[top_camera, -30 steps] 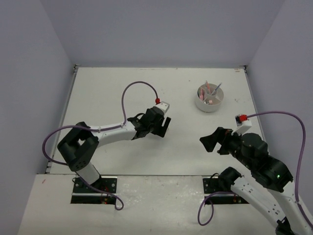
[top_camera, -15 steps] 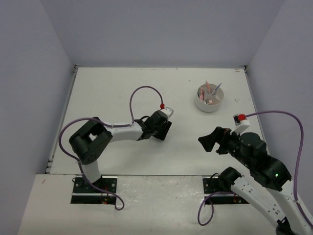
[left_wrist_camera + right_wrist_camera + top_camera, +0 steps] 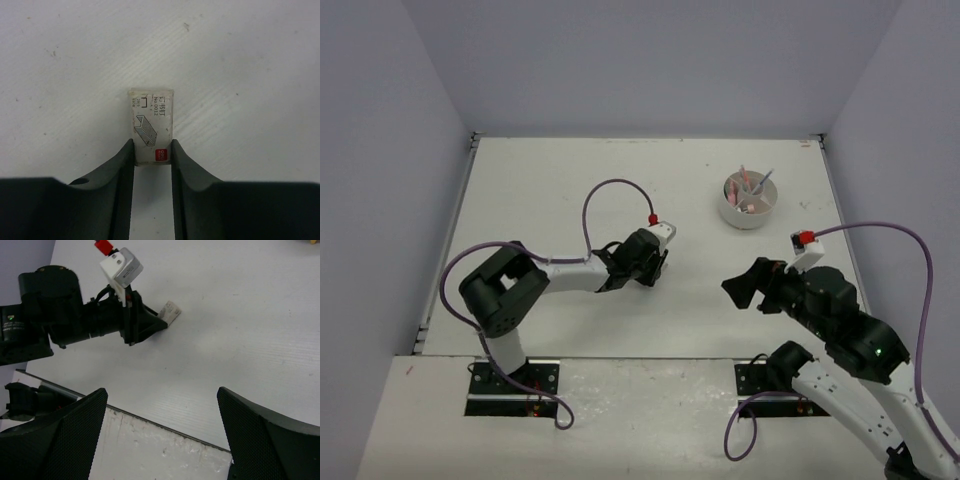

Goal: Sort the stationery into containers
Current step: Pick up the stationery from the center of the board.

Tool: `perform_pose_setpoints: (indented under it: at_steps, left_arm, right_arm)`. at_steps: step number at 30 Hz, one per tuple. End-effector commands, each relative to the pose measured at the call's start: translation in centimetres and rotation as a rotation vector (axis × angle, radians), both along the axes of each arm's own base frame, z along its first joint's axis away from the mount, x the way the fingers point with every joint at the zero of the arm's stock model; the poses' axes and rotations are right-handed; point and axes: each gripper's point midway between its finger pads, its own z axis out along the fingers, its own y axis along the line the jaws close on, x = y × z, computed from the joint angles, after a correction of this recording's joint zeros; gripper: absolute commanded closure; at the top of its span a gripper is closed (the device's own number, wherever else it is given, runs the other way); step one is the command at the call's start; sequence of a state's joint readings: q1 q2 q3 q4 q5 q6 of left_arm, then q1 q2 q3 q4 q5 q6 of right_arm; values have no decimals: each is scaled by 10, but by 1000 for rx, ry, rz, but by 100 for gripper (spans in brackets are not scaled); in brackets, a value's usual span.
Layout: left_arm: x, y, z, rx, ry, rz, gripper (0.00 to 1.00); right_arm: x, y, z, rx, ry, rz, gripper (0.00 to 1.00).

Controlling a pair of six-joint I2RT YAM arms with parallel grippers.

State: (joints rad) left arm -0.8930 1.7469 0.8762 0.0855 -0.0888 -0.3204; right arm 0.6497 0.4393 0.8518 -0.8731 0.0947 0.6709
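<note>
I am pinching the staple box (image 3: pixel 152 125) with my left fingers (image 3: pixel 125 165). They are standing narrow, one pad against each long side of the box at its near, red-labelled end. The box is lying flat on the counter (image 3: pixel 240 60), label up, near the middle and well apart from the white divided tub (image 3: pixel 745 217) at the far right, where pens (image 3: pixel 752 182) are already leaning.

I am judging the grip shallow, since only the near end is sitting between the pads and most of the box is sticking out ahead. To do this well I am squeezing evenly so the small carton is neither twisting nor crushing. I am planning a straight lift before handing the box to my right fingers, keeping it level, and a low release from them over a wedge that is not holding pens.

My right fingers (image 3: pixel 65 440) are hanging wide and holding nothing, above the counter on the near right.
</note>
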Motion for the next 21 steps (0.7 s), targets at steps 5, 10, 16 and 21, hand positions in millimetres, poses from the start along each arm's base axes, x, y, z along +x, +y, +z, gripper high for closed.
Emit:
perform_pose_setpoints:
  at_steps: [5,10,16,21]
  left_arm:
    - [-50,-41,133,-441,-400,-317,100]
    - [-87,-50,154,-523,-480,-455,100]
    - [-121,-57,182,-663,-546,-569,100]
    - [-129,-60,189,-701,-564,-592,100]
  right_arm:
    - [26,41,-9,18,57,82,26]
    - [35,63,-3,67,55,137,38]
    - [33,83,-20,82,119,225,54]
    - [25,84,-40,74,169,252,57]
